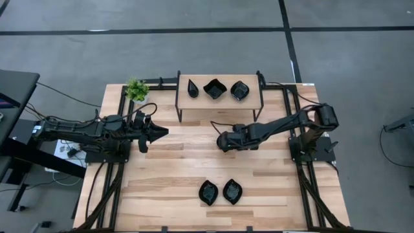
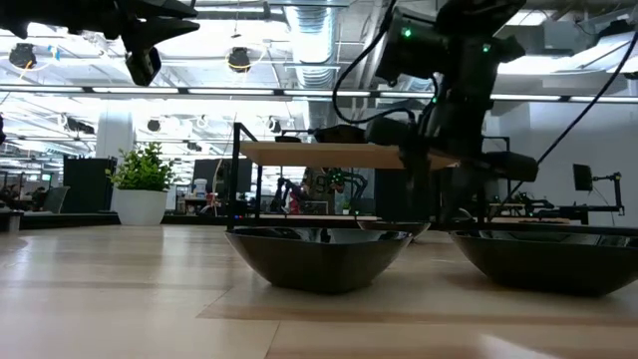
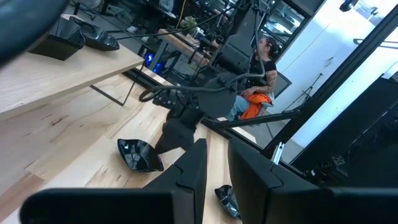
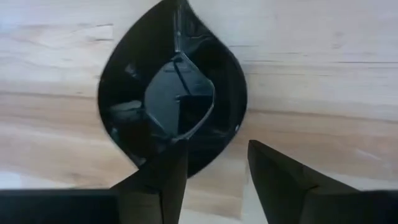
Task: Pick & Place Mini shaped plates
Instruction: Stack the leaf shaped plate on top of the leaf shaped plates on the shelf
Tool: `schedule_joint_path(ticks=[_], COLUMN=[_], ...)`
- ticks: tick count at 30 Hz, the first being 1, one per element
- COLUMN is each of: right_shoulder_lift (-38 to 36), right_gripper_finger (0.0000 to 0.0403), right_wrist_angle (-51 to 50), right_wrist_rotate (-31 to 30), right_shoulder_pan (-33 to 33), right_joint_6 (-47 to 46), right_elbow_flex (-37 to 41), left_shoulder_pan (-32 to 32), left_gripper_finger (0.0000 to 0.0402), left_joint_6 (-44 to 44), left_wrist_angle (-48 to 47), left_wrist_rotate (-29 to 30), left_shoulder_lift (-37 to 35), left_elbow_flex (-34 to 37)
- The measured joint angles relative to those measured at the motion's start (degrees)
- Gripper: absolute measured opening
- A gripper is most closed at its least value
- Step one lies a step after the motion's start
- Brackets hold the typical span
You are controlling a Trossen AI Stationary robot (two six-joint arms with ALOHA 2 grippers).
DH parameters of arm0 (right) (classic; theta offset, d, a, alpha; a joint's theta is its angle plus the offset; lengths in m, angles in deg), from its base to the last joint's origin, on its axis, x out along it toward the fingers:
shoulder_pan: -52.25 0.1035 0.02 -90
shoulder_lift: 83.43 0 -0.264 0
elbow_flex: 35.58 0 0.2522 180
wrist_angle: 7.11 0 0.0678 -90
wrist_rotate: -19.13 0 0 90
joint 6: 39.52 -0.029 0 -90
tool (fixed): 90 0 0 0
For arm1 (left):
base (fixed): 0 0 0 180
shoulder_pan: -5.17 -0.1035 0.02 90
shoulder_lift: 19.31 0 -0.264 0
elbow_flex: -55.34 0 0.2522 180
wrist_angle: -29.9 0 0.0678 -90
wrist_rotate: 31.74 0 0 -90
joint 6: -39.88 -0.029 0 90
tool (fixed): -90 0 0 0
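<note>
Overhead, we see the right arm reaching in from the right edge of the counter [image 1: 162, 168] toward its middle, the right gripper [image 1: 222, 142] hanging over a plate that the arm hides from above, just in front of the small shelf [image 1: 220, 98]. In its own wrist view its two fingers [image 4: 163, 177] stand apart with nothing between them, above a leaf-shaped black plate [image 4: 173, 93] lying on the wood. The left arm stretches in from the left edge, its left gripper [image 1: 155, 133] pointing toward the centre; its fingers [image 3: 193, 168] sit near each other with a narrow gap and hold nothing.

We count five plates from above: three on the shelf, a slim teardrop [image 1: 193, 87], a wavy square [image 1: 215, 88] and a leaf oval [image 1: 240, 90], and two on the counter near its front edge, one [image 1: 208, 191] just beside the other [image 1: 232, 191]. One green plant [image 1: 136, 89] stands at the back left corner.

The level view shows the two front plates as deep bowl-like profiles, which the overhead view does not. The left wrist view alone shows a person seated beyond the counter.
</note>
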Motion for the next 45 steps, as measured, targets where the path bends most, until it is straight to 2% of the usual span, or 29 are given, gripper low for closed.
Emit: schedule_joint_path(ticks=[10, 15, 22, 33, 45], right_shoulder_lift=[0.94, 0.99, 0.99, 2.08, 2.92], right_gripper_finger=[0.0146, 0.0139, 0.0143, 0.0141, 0.0135], right_wrist_angle=[-0.31, -0.09, -0.38, 0.33, 3.29], right_wrist_rotate=[-3.49, -3.37, -2.73, -6.12, -7.12], right_shoulder_pan=[-0.84, -1.54, -1.01, 1.53, 1.62], right_joint_6=[-0.80, -0.78, -0.74, -6.47, -6.31], right_elbow_flex=[0.00, 0.00, 0.00, 0.70, 0.59], left_shoulder_pan=[0.02, 0.00, 0.02, 0.00, 0.00], left_gripper_finger=[0.0066, 0.0066, 0.0066, 0.0066, 0.0066], left_joint_6=[0.00, 0.00, 0.00, 0.00, 0.00], left_wrist_angle=[0.15, 0.26, 0.39, 0.42, 1.03], left_wrist_rotate=[0.01, 0.05, 0.10, -0.49, -1.37], left_shoulder_lift=[-0.02, -0.02, -0.02, -0.02, -0.46], left_elbow_flex=[0.00, 0.00, 0.00, 0.00, 0.00])
